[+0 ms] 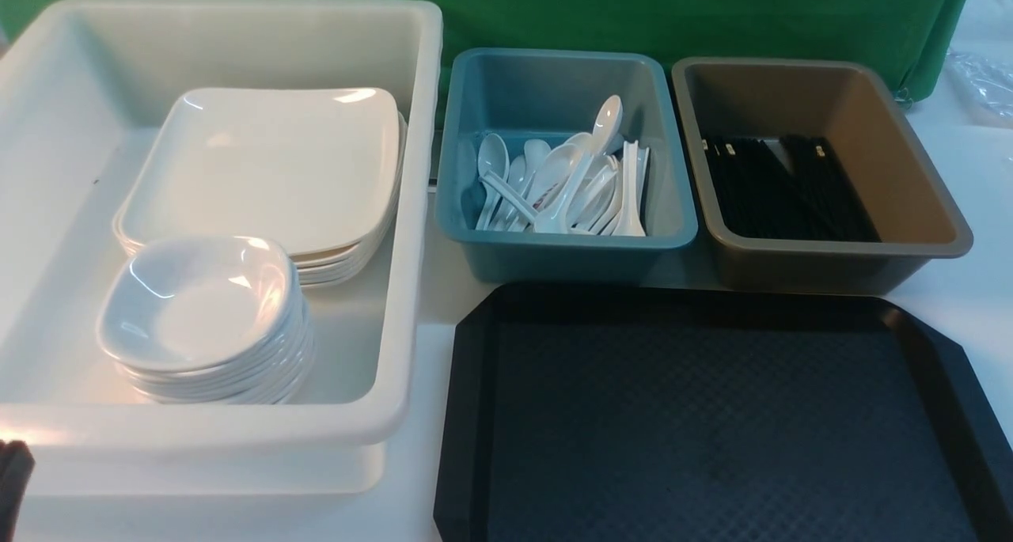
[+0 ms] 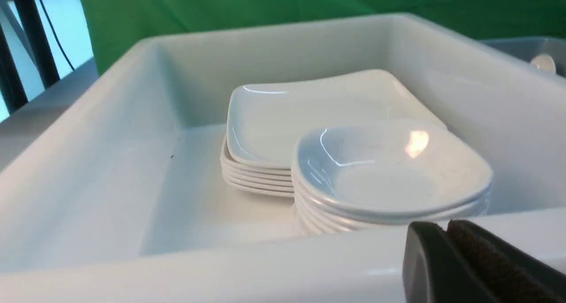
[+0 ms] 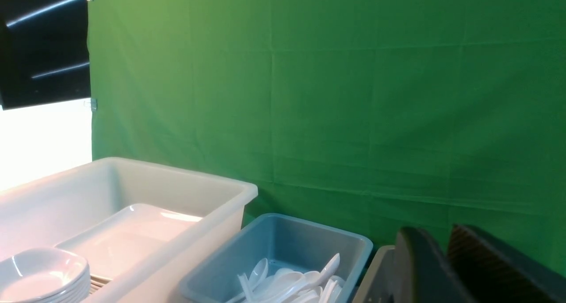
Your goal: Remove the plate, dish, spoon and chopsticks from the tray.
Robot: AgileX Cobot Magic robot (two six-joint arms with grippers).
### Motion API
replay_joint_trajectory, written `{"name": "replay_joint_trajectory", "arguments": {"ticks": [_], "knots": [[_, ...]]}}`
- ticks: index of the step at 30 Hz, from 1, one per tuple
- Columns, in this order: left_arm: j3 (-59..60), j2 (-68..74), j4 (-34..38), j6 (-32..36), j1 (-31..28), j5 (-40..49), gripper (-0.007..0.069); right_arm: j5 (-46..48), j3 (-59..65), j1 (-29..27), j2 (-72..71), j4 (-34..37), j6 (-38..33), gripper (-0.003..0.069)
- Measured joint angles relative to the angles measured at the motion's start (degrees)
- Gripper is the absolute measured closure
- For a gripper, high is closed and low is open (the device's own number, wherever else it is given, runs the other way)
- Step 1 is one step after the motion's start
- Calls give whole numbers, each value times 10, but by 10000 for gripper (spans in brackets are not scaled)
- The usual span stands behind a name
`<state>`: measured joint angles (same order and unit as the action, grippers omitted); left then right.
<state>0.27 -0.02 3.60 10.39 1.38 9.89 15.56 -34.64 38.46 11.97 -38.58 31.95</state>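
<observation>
While the black tray lies bare at the near right, everything else sits in three bins behind and beside it.
Left gripper (image 2: 446,232): jaws pressed together, holding nothing, at the white bin's near rim.
White bin (image 1: 411,210): far left on the surface; a stack of large square plates (image 1: 269,170) at the back, a stack of small deep dishes (image 1: 202,305) in front, touching it.
Teal bin (image 1: 566,245): middle; a loose heap of white spoons (image 1: 566,182), one propped up above the rest.
Brown bin (image 1: 910,170): right; black chopsticks (image 1: 783,186) lying together on its floor, gold bands at the far ends.
Tray (image 1: 712,415): in front of the teal and brown bins, nothing on it.
Right gripper (image 3: 444,250): jaws slightly apart, holding nothing, raised near the brown bin.
</observation>
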Motion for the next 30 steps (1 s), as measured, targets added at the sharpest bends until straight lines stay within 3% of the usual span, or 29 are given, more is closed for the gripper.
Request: {"name": "replay_joint_trajectory", "arguments": {"ticks": [30], "knots": [[0, 0, -7, -1, 16, 24, 608, 0, 0, 0, 0, 0, 0, 442]]}}
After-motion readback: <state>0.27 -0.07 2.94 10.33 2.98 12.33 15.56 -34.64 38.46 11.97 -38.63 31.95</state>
